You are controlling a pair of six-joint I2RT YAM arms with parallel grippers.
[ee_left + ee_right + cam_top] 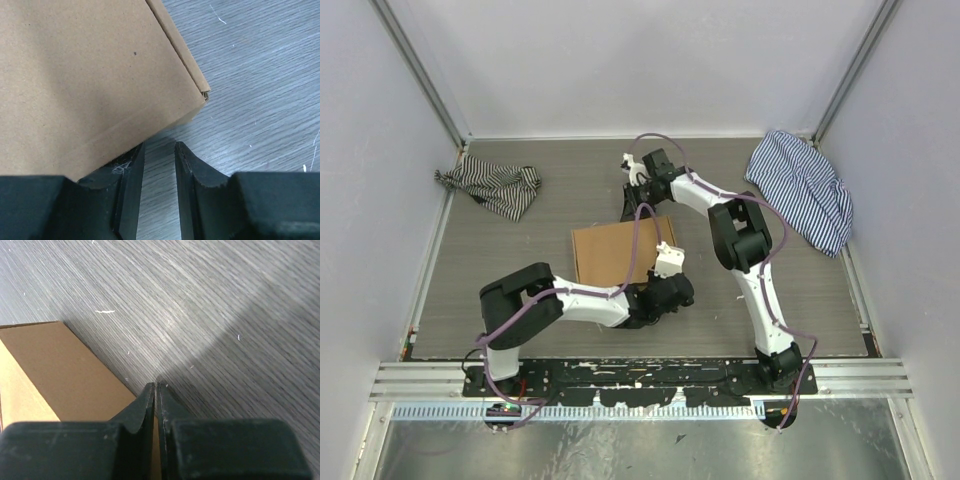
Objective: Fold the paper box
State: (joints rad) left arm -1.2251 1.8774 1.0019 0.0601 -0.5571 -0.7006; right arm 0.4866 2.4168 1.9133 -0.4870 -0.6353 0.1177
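The paper box [615, 250] is plain brown cardboard, lying flat-topped and closed-looking at the middle of the table. My left gripper [663, 272] is at its near right corner. In the left wrist view the box [85, 75] fills the upper left; the left gripper [159, 145] is narrowly open with only table between the fingers, and its left finger [131, 170] is against the box's edge. My right gripper [632, 200] is at the box's far right edge. In the right wrist view it [156, 386] is shut, tips at the table beside the box [60, 365].
A dark striped cloth [490, 187] lies crumpled at the far left. A blue striped cloth [805, 190] lies at the far right by the wall. White walls enclose three sides. A metal rail [640, 378] runs along the near edge.
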